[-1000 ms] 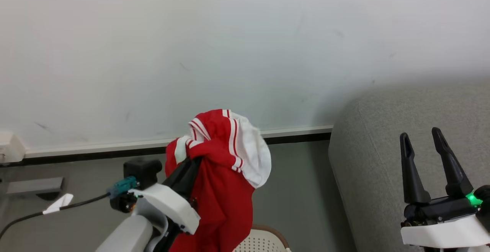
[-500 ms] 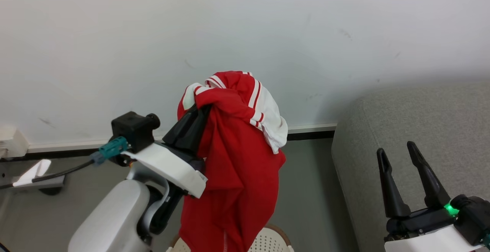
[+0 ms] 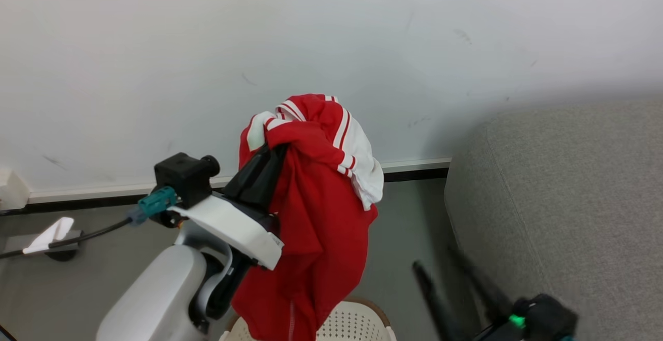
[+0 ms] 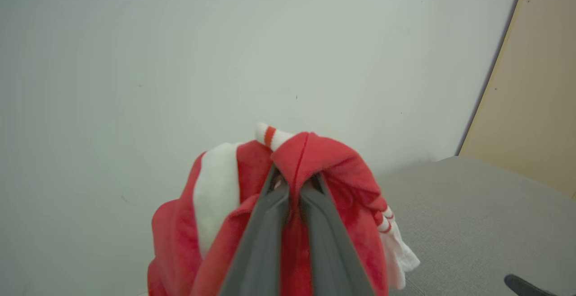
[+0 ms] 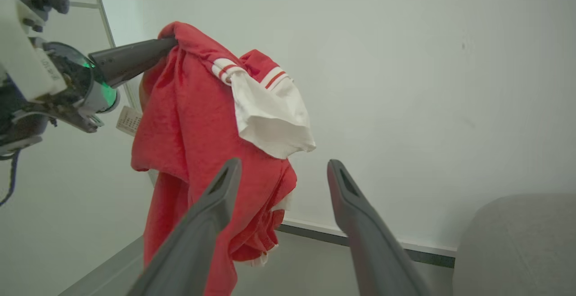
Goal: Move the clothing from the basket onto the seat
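A red garment with white stripes and a white panel (image 3: 316,211) hangs over the basket (image 3: 357,320), whose cream perforated rim peeks in at the bottom edge. My left gripper (image 3: 274,152) is shut on the garment's top fold, seen close in the left wrist view (image 4: 294,179) with red cloth (image 4: 342,170) bunched around the tips. My right gripper (image 3: 435,259) is open and blurred, low between the garment and the grey sofa (image 3: 570,185). In the right wrist view it (image 5: 283,163) points at the hanging garment (image 5: 189,107).
A white wall (image 3: 331,45) with a baseboard stands behind everything. Grey floor (image 3: 409,237) lies between the basket and the sofa. A black cable with a white tag (image 3: 49,235) runs from my left wrist camera above the floor at left. The sofa's arm (image 5: 517,242) is at my right.
My left gripper raised the garment higher, then held about still. My right gripper dropped and swung left toward the garment, now blurred with motion. The camera shifted slightly.
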